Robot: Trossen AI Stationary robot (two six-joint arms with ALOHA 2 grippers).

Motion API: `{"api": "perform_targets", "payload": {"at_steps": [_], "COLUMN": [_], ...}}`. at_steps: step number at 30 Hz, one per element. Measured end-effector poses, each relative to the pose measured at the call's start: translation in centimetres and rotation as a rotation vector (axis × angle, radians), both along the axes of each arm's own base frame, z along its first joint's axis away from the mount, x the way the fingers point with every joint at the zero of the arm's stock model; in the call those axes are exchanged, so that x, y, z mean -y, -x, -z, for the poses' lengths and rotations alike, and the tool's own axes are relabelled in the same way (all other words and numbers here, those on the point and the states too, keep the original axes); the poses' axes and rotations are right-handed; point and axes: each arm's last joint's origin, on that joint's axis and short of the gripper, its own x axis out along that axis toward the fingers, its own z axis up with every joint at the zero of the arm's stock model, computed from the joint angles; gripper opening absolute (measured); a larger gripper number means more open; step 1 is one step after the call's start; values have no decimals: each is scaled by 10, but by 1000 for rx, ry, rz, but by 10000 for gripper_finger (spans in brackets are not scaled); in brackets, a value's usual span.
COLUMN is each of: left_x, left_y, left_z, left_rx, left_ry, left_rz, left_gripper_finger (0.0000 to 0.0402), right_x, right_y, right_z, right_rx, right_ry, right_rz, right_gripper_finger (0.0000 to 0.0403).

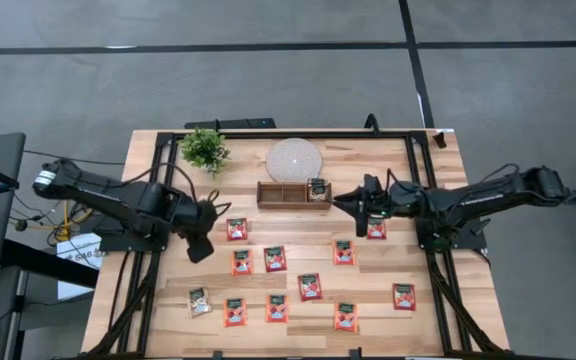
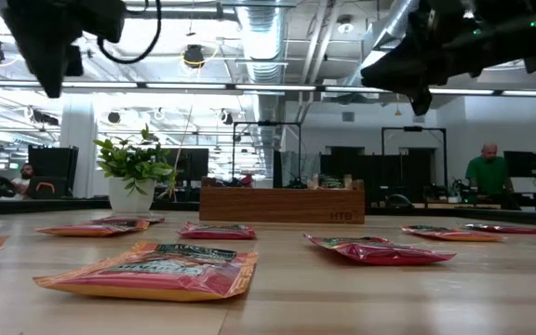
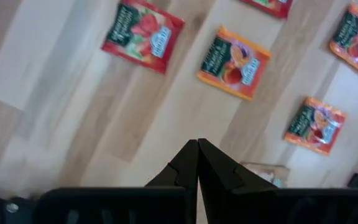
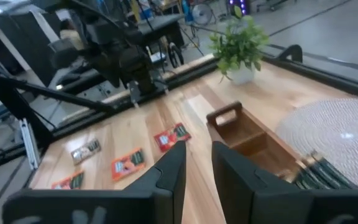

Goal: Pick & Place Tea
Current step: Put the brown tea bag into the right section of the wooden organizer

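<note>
Small flat red-orange tea sachets (image 1: 275, 258) lie on the wooden table (image 1: 388, 320); left gripper (image 1: 201, 247) is clenched empty, right gripper (image 1: 344, 201) parted, holding nothing.

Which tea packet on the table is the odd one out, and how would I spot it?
Start at the light wooden table's near-left corner, below the left arm. In the front row of red-orange sachets, the leftmost one is the pale beige sachet with a dark label, the only non-red packet lying there.
</note>
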Motion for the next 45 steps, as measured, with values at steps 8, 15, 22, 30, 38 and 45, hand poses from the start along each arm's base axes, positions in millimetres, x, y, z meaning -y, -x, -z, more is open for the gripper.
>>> {"api": "perform_targets", "payload": {"at_steps": [8, 15, 22, 30, 38, 45], "left_x": [25, 42, 58, 87, 106, 112], "left_y": [10, 15, 17, 16, 12, 12], "left_z": [19, 53, 64, 74, 90, 94], "left_rx": [-50, -61, -127, -145, -168, -173], "left_ry": [53, 133, 192, 242, 234, 231], "left_rz": [-55, -87, -60, 13, 45, 64], "left_gripper_finger": [1, 1, 1, 1, 1, 1], "right_x": [0, -1, -1, -1, -1, -2], "right_y": [6, 6, 6, 6, 6, 6], "right_z": [0, 0, 1, 0, 0, 0], "right_rx": [-32, -31, -40, -39, -39, -39], "right_ry": [-13, -21, -22, -21, -21, -29], "right_rz": [-16, -50, -52, -52, -53, -83], "right_gripper_finger": [71, 71, 71, 71, 71, 71]}}
